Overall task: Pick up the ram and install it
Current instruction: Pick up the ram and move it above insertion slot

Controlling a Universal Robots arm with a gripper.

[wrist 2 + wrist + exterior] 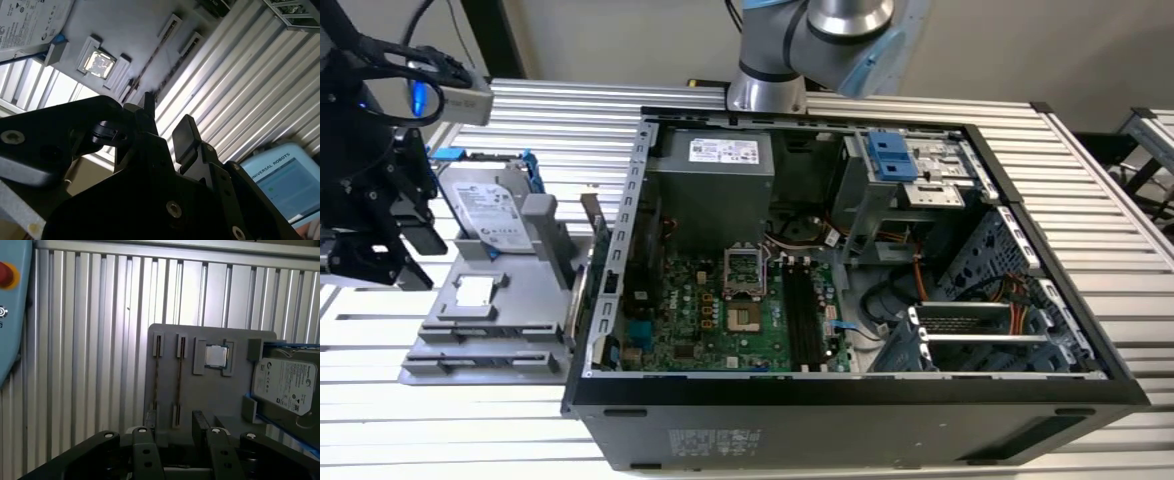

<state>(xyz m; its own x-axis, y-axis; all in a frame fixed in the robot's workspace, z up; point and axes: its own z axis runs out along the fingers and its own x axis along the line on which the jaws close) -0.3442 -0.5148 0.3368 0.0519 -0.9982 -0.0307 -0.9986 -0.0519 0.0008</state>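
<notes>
A grey holder tray (215, 390) lies on the ribbed table beside the open computer case (854, 390). Two thin dark strips stand on edge in the tray's slot holders, which I take for the ram (180, 375) seen edge-on; the same thin ram line runs between its holders (150, 65) in the second wrist view. My black gripper (175, 427) hovers over the tray's end of those slots, open, with nothing between its fingers (185, 132). In the exterior view the gripper (394, 250) hangs at the tray's left edge. The long black motherboard slots (803, 315) sit inside the case.
The tray also carries a silver hard drive (494, 210) in a blue frame and a small square processor chip (216, 356). A light-blue pendant (10, 315) with a red button is held by a person at the table's edge. The arm's base (767, 90) stands behind the case.
</notes>
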